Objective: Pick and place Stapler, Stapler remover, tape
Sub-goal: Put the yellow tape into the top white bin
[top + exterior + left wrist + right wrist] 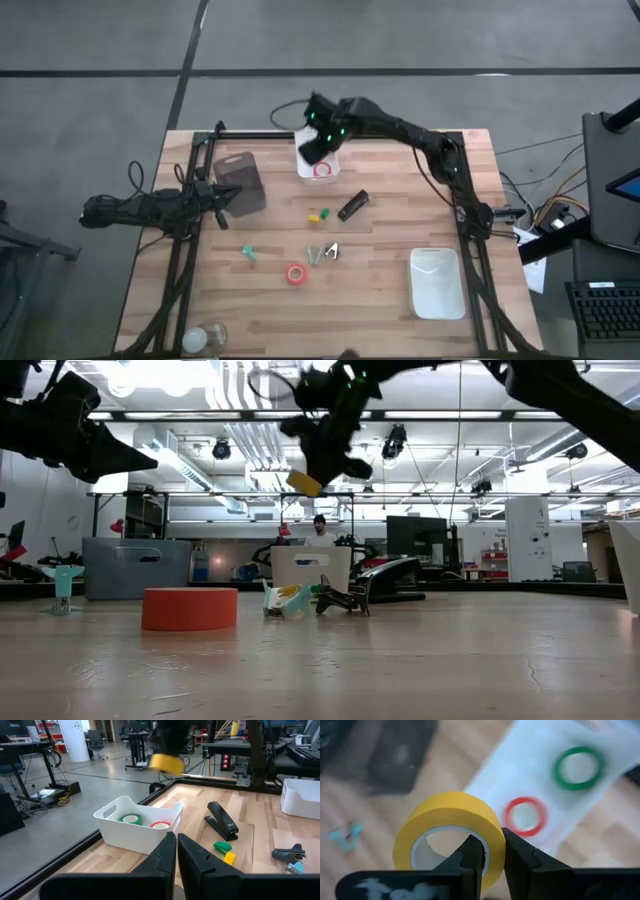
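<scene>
Right gripper (492, 851) above white bin (305, 165) at table's far edge, jaws clamped on wall of yellow tape roll (451, 832). Green roll (130, 819) and red roll (160, 825) in bin. Second red roll (296, 273) and stapler (352, 205) on table (apart from bin). Left gripper (176, 851) idle at table's left side, jaws nearly closed, empty.

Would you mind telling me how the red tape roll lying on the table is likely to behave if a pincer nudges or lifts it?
The red tape roll lies flat on its side, so a nudge would probably slide it, not roll it. It looks like a small hollow ring, likely light and stiff. Lifted on edge, it might roll if dropped.
</scene>
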